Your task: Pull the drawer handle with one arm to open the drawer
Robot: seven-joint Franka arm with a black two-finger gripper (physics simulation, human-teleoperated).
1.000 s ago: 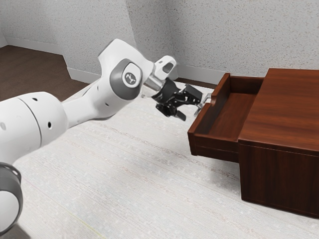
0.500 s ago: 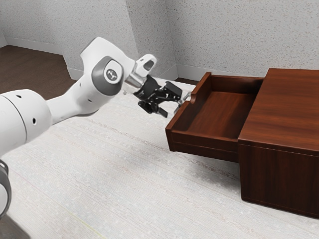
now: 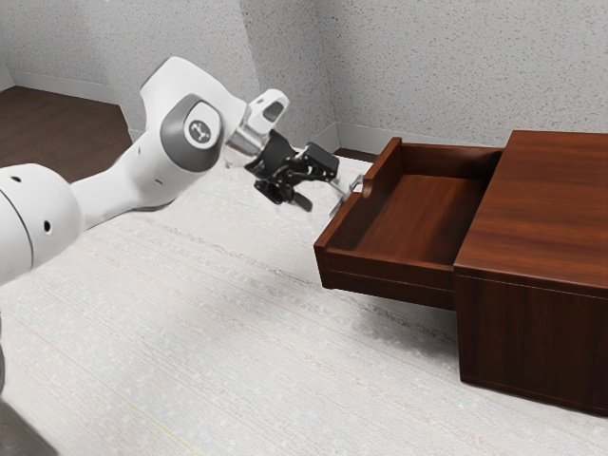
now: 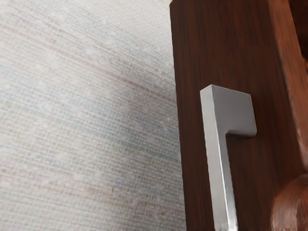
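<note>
The dark wooden drawer (image 3: pixel 404 223) stands pulled far out of the cabinet (image 3: pixel 537 275), its inside bare. A silver bar handle (image 3: pixel 351 187) is fixed to the drawer front (image 4: pixel 226 48), facing the exterior view's left. My black gripper (image 3: pixel 320 182) hovers just left of that handle, a short gap away, open with nothing between its fingers. In the wrist view the handle (image 4: pixel 224 149) runs along the brown front panel close under my hand.
Pale carpet (image 3: pixel 237 323) covers the floor around the cabinet. Grey speckled walls (image 3: pixel 456 57) rise behind it, and a strip of dark wood floor (image 3: pixel 57 123) lies at the far left.
The drawer slid out toward the exterior view's left with my gripper at its handle. In the last half second my gripper came off the handle and drew back slightly left and up.
</note>
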